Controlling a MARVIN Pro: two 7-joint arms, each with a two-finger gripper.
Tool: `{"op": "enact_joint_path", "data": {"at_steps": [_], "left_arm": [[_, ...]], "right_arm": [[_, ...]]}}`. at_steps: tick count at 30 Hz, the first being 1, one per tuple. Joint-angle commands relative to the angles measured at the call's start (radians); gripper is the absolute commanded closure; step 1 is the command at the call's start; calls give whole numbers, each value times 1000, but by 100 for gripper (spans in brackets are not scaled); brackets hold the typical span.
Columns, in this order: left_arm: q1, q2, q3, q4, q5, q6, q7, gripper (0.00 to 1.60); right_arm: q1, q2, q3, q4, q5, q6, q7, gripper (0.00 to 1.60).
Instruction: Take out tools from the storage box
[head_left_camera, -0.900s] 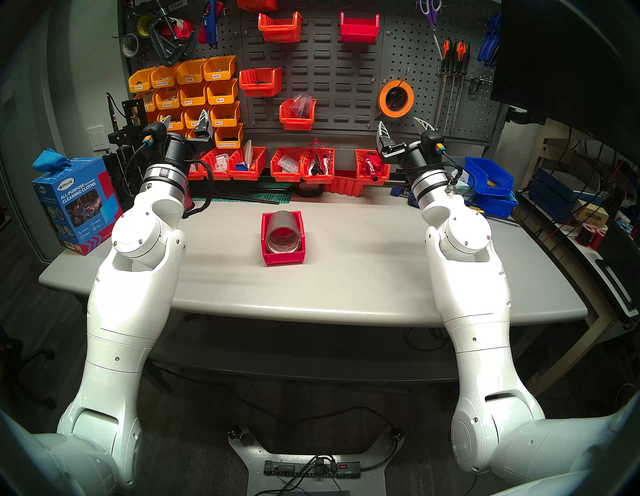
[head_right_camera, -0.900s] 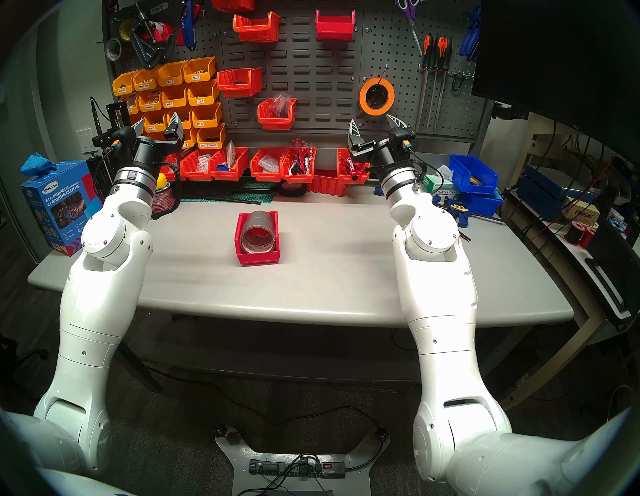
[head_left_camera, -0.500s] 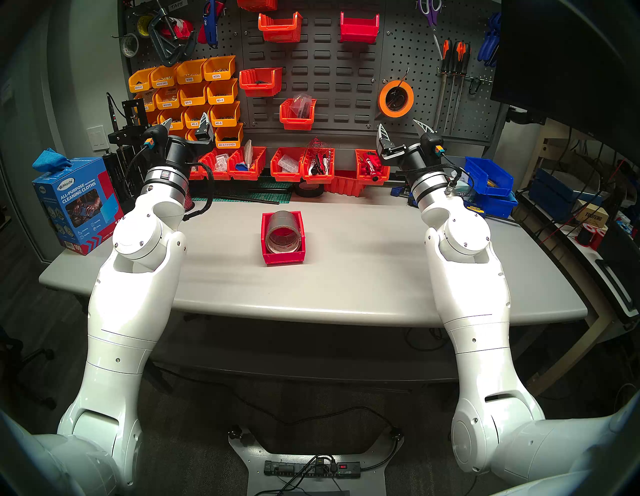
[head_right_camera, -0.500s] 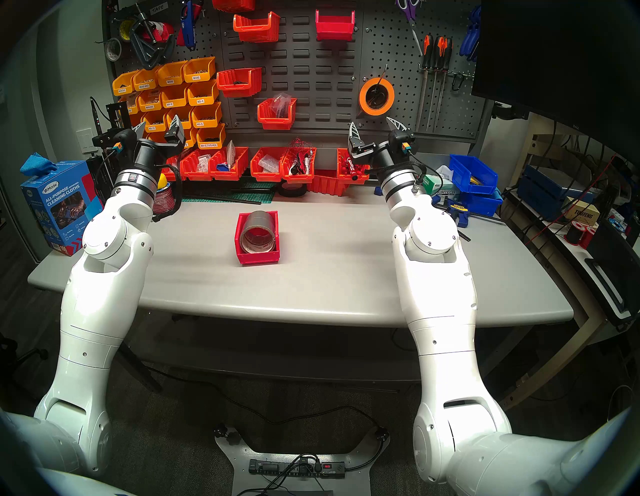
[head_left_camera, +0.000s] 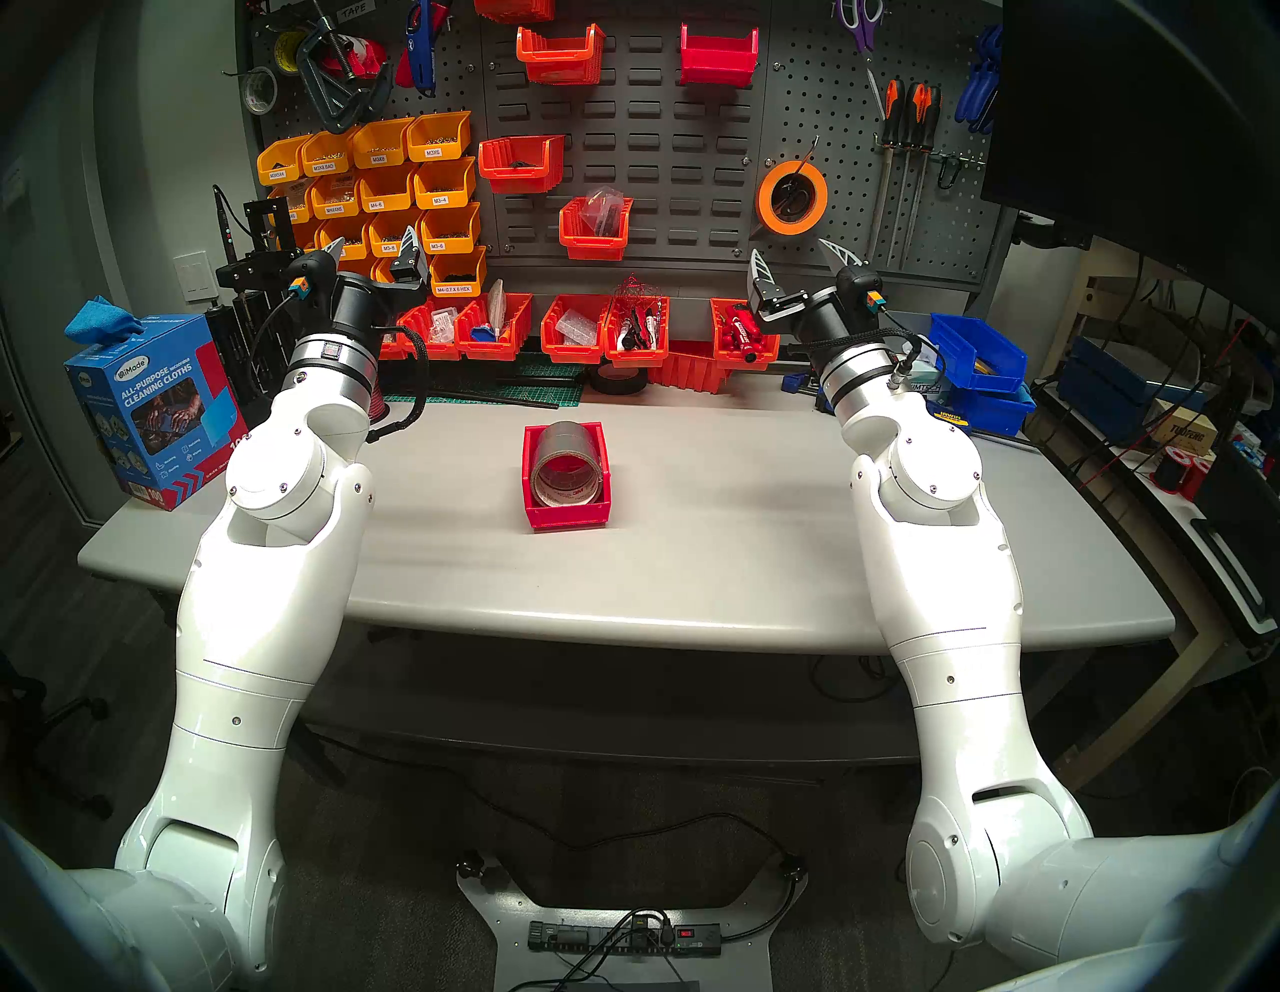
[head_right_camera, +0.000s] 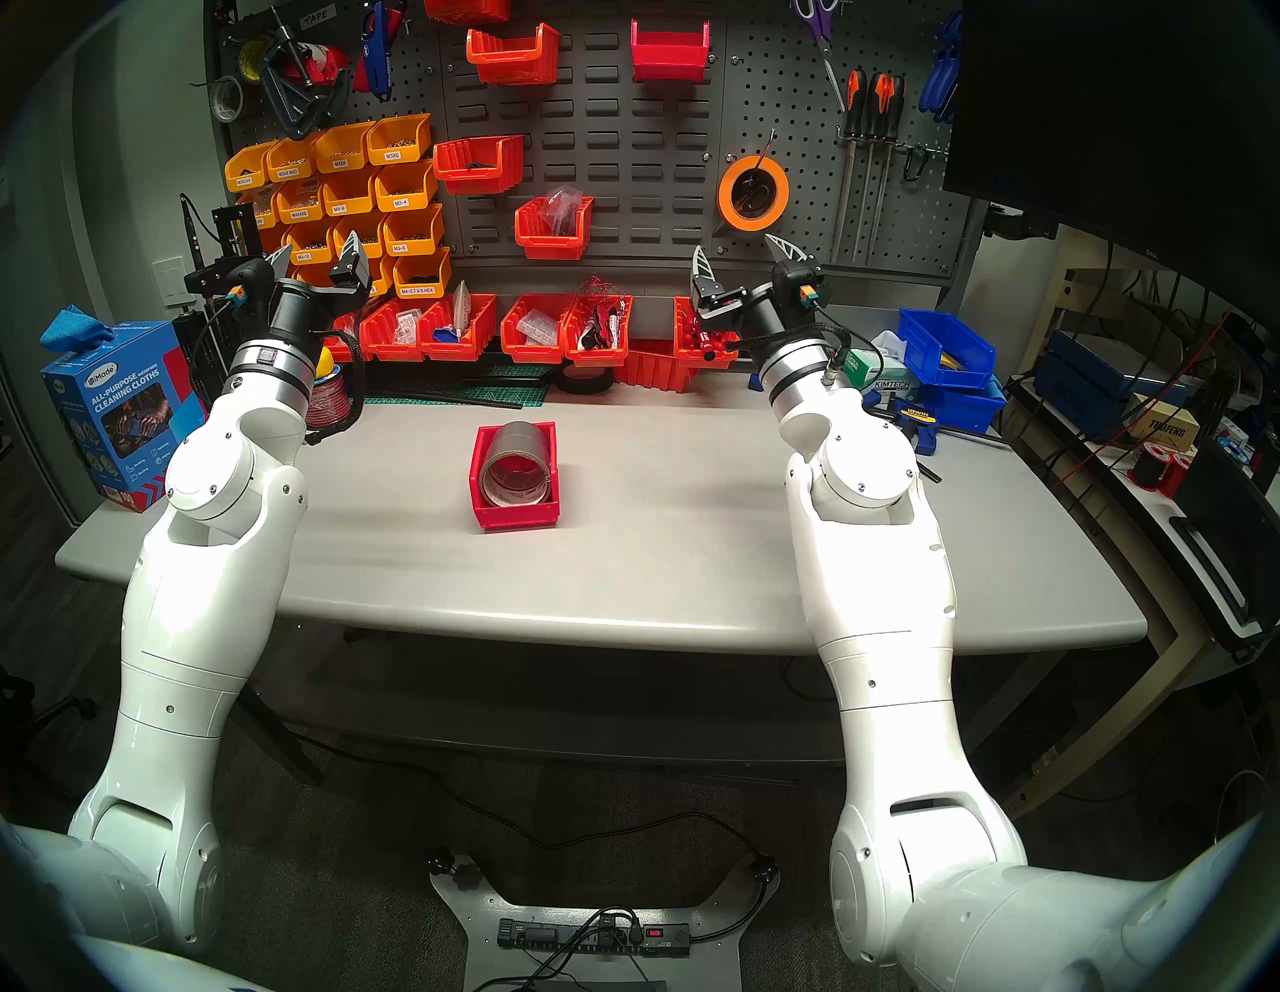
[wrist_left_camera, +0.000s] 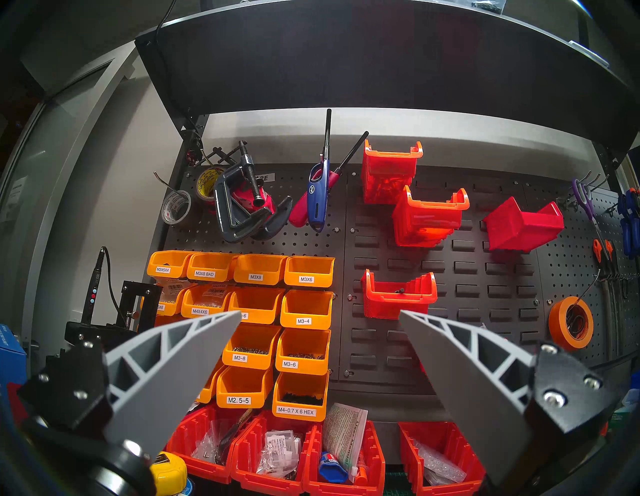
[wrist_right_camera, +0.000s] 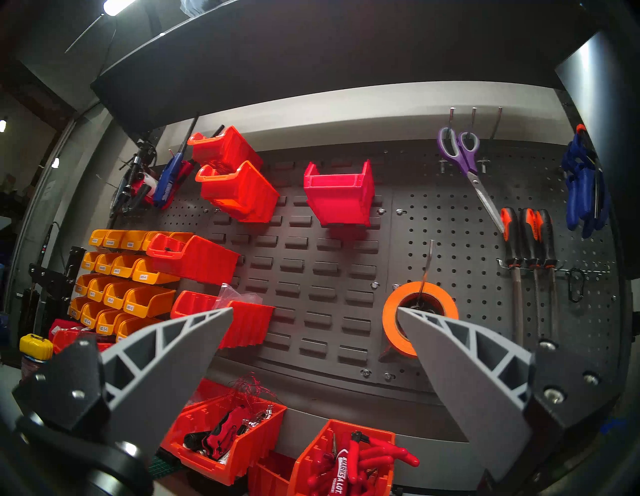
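Note:
The red storage box stands mid-table with its low front toward me. Silver-grey tape rolls stand on edge inside it and fill it; the white core with red print faces me, and I cannot make out the seam between the rolls. My left gripper is open and empty, raised at the back left and pointing at the pegboard. My right gripper is open and empty, raised at the back right. Both are far from the box.
Orange-red parts bins line the table's back edge, with a black tape roll in front of them. An orange tape roll hangs on the pegboard. Blue bins stand at the back right, a blue cloth carton at the left.
The right gripper has drifted slightly left. The left arm has barely shifted. The box and rolls have not moved.

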Motion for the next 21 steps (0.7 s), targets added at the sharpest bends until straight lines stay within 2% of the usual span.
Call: {"op": "enact_joint_path", "data": {"at_steps": [1, 2, 4, 5, 7, 8, 12, 18, 21], "left_arm": [[-10, 1, -3, -7, 1, -1, 1, 0], [-10, 1, -3, -7, 1, -1, 1, 0], [-9, 1, -3, -7, 1, -1, 0, 0], [-9, 1, -3, -7, 1, -1, 0, 0], [-10, 1, -3, -7, 1, -1, 0, 0], [-10, 1, -3, -7, 1, -1, 0, 0], [-10, 1, -3, -7, 1, -1, 0, 0], [-10, 0, -3, -7, 1, 0, 0, 0], [-10, 0, -3, -7, 1, 0, 0, 0]], "right_arm": [[-20, 48, -78, -90, 13, 24, 95, 0], [-38, 43, -78, -115, 6, 37, 126, 0], [-71, 74, -132, -144, -3, 43, 169, 0], [-71, 74, -132, -144, -3, 43, 169, 0], [-115, 95, -151, -208, -9, 75, 220, 0], [-120, 105, -159, -210, -9, 80, 239, 0], [-154, 127, -168, -254, -16, 111, 265, 0], [-200, 190, -184, -343, -100, 181, 282, 0], [-196, 217, -210, -377, -175, 216, 280, 0]]}}
